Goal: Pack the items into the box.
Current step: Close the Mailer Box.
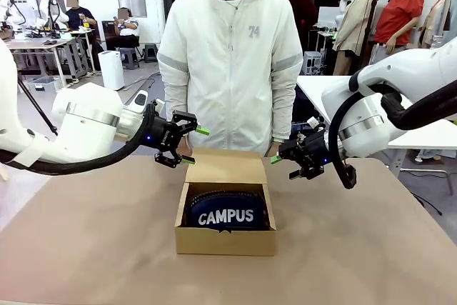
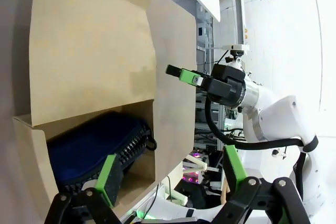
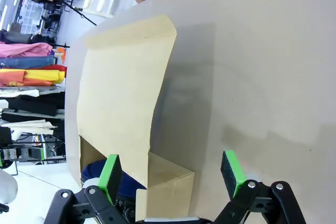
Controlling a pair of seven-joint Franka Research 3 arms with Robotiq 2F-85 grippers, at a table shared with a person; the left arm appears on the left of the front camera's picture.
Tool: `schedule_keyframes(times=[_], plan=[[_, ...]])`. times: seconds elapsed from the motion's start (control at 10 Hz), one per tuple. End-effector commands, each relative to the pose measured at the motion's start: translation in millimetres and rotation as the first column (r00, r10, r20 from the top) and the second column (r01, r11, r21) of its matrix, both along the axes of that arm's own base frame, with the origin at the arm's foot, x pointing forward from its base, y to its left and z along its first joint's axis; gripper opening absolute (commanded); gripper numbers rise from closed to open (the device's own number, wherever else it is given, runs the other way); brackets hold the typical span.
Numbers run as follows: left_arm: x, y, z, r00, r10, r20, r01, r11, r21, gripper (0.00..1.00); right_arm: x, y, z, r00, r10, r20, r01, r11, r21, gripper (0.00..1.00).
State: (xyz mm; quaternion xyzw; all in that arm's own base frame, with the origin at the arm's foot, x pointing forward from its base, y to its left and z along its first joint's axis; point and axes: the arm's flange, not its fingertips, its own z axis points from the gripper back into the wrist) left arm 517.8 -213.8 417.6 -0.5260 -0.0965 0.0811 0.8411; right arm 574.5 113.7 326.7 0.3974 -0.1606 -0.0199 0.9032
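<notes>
Brown, shallow and rectangular, the cardboard box [image 1: 226, 239] sits in the middle of the tan worktop [image 1: 86, 248], its hinged flap lid [image 1: 226, 166] standing open and leaning toward the far side, where a person in a white zip jacket [image 1: 230, 62] stands just behind it. Inside the box lies the navy blue soft zippered pouch [image 1: 227, 211], white "CAMPUS" lettering facing up, taking up most of the inside. The stapler cannot be made out in the box.

Above the box's far left corner, the left gripper [image 1: 191, 145] hangs beside the left edge of the lid, its green-padded fingers spread apart with nothing between them. The right gripper [image 1: 283, 163] hangs just off the right edge of the lid at a lower height, its fingers also spread and empty. Neither gripper visibly touches the cardboard.

In the left wrist view the left gripper [image 2: 170, 174] looks sideways across the box [image 2: 31, 150]: the lid [image 2: 89, 51] rises pale and broad, the dark pouch [image 2: 89, 150] with its zip lies in the well below, and the right gripper [image 2: 185, 75] shows beyond the far edge of the lid. In the right wrist view the right gripper [image 3: 170, 171] has its fingers wide apart over the worktop [image 3: 262, 61], with the inner face of the lid [image 3: 126, 93] ahead, the box [image 3: 168, 182] under it and a little of the blue pouch [image 3: 94, 171] in its corner.
</notes>
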Motion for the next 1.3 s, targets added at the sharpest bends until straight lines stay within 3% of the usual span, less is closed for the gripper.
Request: schedule_keyframes(times=[0.0, 0.1, 0.3, 0.6, 0.9, 1.2], plan=[[0.0, 0.0, 0.0, 1.0, 0.0, 0.0, 0.0, 1.0, 0.0, 1.0, 5.8, 8.3, -0.8, 1.0, 0.029, -0.005, -0.029, 0.999, 0.039, 1.0], [18.2, 15.1, -17.3, 0.997, -0.03, -0.074, 0.026, 0.998, -0.055, 1.0, 16.6, 19.4, -9.6, 0.998, 0.035, -0.054, -0.03, 0.995, 0.094, 1.0], [40.3, 47.9, -50.4, 0.977, 0.106, -0.186, -0.109, 0.994, -0.002, 1.0, 27.9, 31.9, -17.7, 0.992, 0.072, -0.1, -0.047, 0.972, 0.228, 1.0], [66.1, 67.2, -96.9, 0.942, 0.189, -0.277, -0.179, 0.982, 0.059, 1.0, 39.0, 43.8, -36.2, 0.969, 0.139, -0.205, -0.074, 0.951, 0.299, 1.0], [92.5, 44.1, -132.0, 0.963, 0.087, -0.255, -0.128, 0.981, -0.148, 1.0, 40.3, 57.0, -51.7, 0.934, 0.209, -0.291, -0.096, 0.929, 0.358, 1.0], [102.3, 21.3, -149.0, 0.975, -0.036, -0.218, -0.032, 0.954, -0.299, 1.0, 43.7, 52.1, -49.0, 0.938, 0.146, -0.314, 0.006, 0.9, 0.436, 1.0]])
